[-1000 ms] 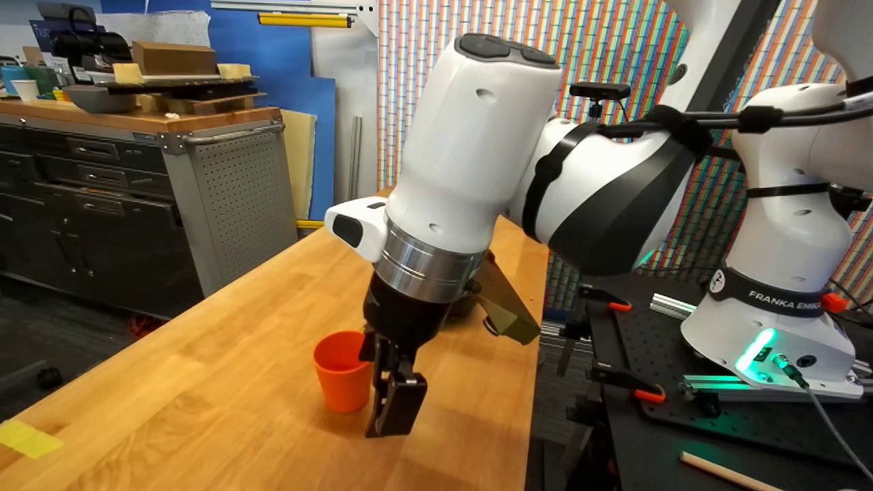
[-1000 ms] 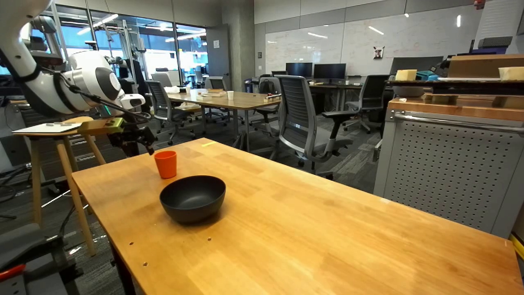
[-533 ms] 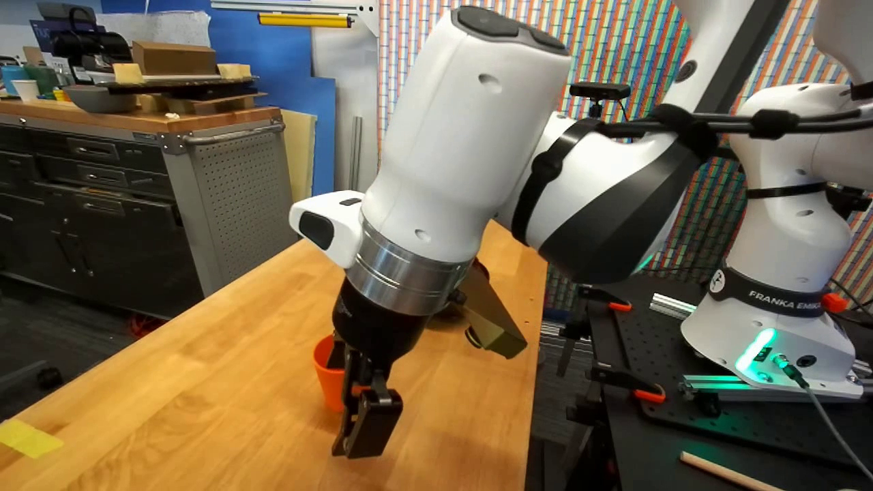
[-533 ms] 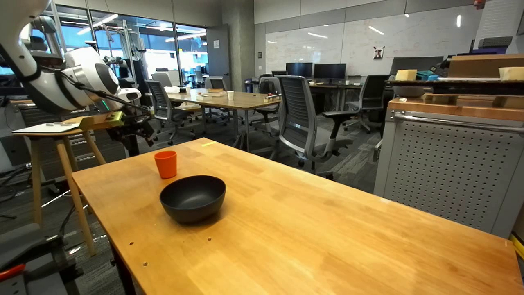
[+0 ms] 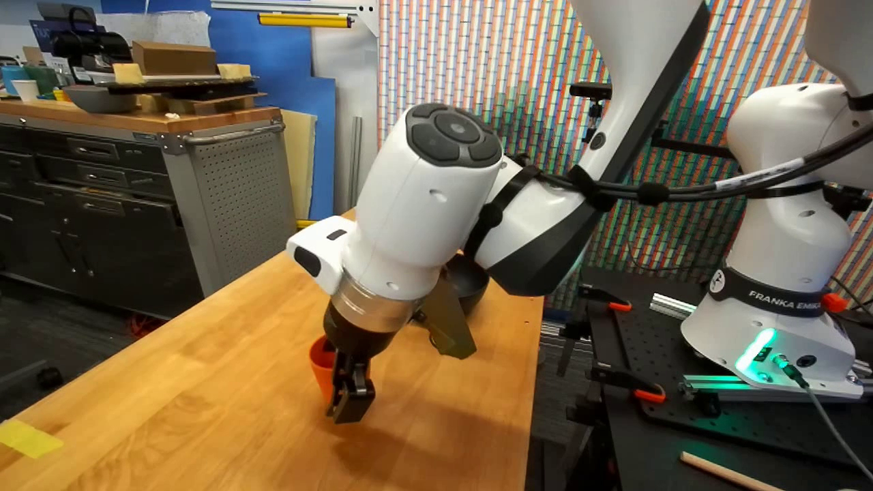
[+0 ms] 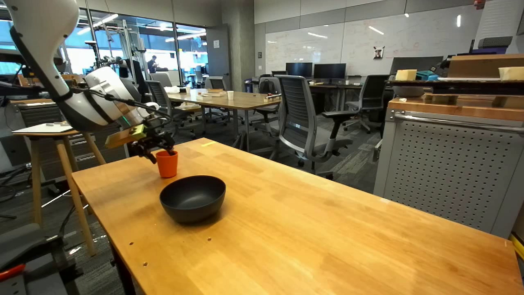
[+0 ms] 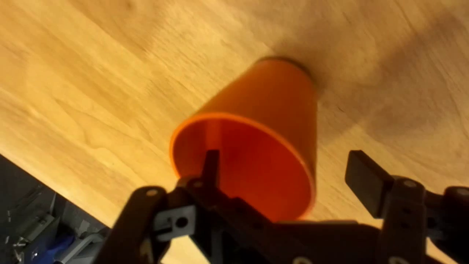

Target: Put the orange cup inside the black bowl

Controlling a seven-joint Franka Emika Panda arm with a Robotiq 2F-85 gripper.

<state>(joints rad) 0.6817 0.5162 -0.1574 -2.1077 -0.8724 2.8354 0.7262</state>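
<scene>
My tool (image 7: 285,165) gapes at the orange cup (image 7: 256,135), the black bowl (image 6: 192,200) at its five o'clock in an exterior view.

"FRANKA EMIKA" lettering (image 5: 784,299) on black band (image 5: 769,294) around white robot base (image 5: 818,334).

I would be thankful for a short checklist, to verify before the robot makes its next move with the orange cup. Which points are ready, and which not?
1. Orange cup mouth up on the table: ok.
2. Pincer open: ok.
3. Cup wall between the fingers: ok in the wrist view, one overlaps the mouth, the other is outside.
4. Fingers low enough for a firm grip: cannot tell.
5. Cup gripped: not ok, a gap shows beside the outer finger.
6. Black bowl with opening upward: ok.
</scene>
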